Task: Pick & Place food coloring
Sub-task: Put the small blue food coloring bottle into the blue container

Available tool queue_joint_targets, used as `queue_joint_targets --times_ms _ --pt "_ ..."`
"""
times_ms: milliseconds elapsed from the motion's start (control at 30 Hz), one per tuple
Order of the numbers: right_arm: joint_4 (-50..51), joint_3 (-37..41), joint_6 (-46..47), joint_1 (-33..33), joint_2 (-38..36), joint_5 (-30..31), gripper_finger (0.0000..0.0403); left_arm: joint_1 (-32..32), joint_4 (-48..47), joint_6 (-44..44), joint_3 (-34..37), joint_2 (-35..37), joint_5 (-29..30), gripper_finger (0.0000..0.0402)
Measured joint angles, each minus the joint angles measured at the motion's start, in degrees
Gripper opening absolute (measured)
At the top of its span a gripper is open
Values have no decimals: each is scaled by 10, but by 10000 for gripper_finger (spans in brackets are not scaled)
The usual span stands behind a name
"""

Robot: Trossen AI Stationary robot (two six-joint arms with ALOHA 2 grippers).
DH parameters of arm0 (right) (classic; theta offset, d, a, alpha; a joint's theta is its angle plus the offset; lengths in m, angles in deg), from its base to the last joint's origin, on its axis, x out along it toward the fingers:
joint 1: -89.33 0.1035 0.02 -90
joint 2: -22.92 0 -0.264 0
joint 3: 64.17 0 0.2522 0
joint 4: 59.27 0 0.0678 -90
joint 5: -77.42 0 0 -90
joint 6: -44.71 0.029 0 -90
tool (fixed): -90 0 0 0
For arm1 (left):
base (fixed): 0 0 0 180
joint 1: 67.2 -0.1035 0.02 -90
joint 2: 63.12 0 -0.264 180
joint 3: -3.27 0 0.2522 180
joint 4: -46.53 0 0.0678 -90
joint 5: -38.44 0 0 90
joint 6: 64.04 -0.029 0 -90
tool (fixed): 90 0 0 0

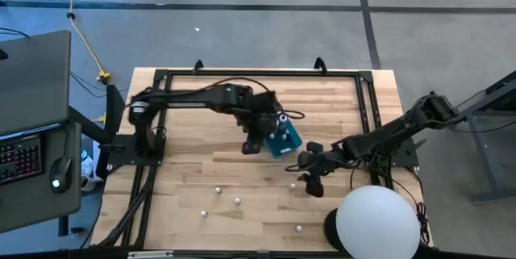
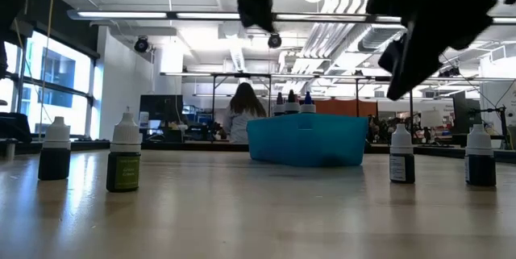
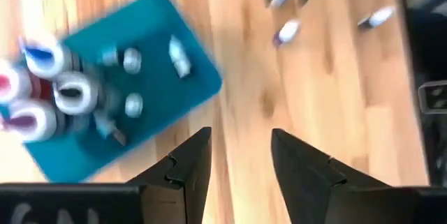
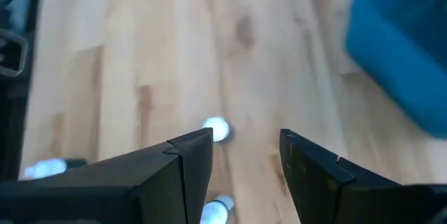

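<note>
On the pale wooden bench (image 1: 242,174) we see the left tool (image 3: 237,175) released above the teal rectangular box (image 1: 284,139) at frame centre, which holds several food coloring bottles (image 3: 70,91); the right tool (image 4: 246,168) hovers released near scattered whitish bottles (image 1: 237,201).

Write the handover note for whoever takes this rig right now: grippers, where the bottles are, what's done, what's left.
Left gripper: open, empty, above the table just beside the teal box.
Right gripper: open, empty, over a loose bottle near the box.
Done: several food coloring bottles stand or lie in the box.
Left: whitish-capped bottles are scattered on the table in front of the box; the high view shows about five, and four stand upright in the low view.
</note>
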Motion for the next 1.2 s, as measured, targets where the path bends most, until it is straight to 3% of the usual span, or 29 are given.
queue_joint_targets --times_ms 233,433,500,633,700,800,867,967,1033,1200 --pt "-200 59 -164 1 39 -49 158 41 -75 5 4 50 105 147" --pt "-206 58 -167 1 83 -66 158 82 -138 58 15 105 221 147" --pt "-212 58 -166 0 94 -76 158 91 -120 65 36 127 241 147" --pt "-209 58 -161 0 113 -75 158 102 -89 95 137 193 253 147" --pt "-205 58 -161 0 117 -57 158 104 5 94 201 224 261 147" --pt "-205 57 -151 -1 120 -43 158 114 72 108 335 287 264 147" --pt "-203 58 -146 -1 120 -43 154 116 221 85 413 313 265 147" --pt "-200 57 -139 0 120 -32 139 116 353 39 534 347 249 147" --pt "-200 58 -116 0 124 -23 122 113 478 9 589 351 221 147" --pt "-204 58 -69 -1 133 -7 64 102 621 3 665 345 197 147"
